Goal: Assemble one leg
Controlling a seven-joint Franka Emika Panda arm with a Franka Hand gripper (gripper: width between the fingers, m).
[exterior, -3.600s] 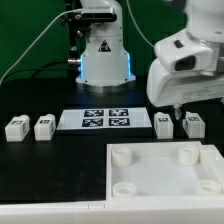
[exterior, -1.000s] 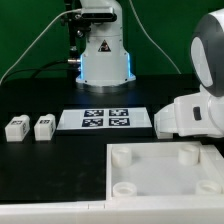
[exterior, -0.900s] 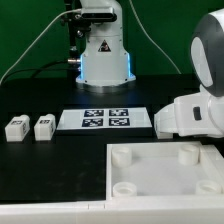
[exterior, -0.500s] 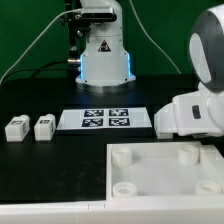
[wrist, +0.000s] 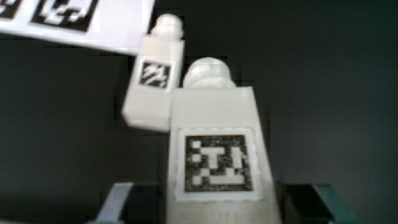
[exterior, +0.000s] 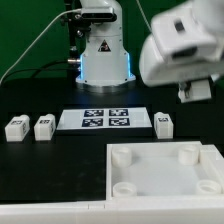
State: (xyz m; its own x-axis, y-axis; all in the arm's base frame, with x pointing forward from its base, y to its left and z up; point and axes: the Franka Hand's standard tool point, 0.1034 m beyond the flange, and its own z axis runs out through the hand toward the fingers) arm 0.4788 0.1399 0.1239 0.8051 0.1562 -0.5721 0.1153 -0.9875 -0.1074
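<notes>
The black table is shared by the marker board, a first leg, a second leg (just beside it), a third leg and a white tray.

The leg looks like smooth white plastic, its tag a matt print. The worktop is matt black. The tray is smooth white plastic.

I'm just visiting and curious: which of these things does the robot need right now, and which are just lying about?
In use: leg in the fingers; socketed white tray.
Lying about: three spare legs; marker board.
</notes>
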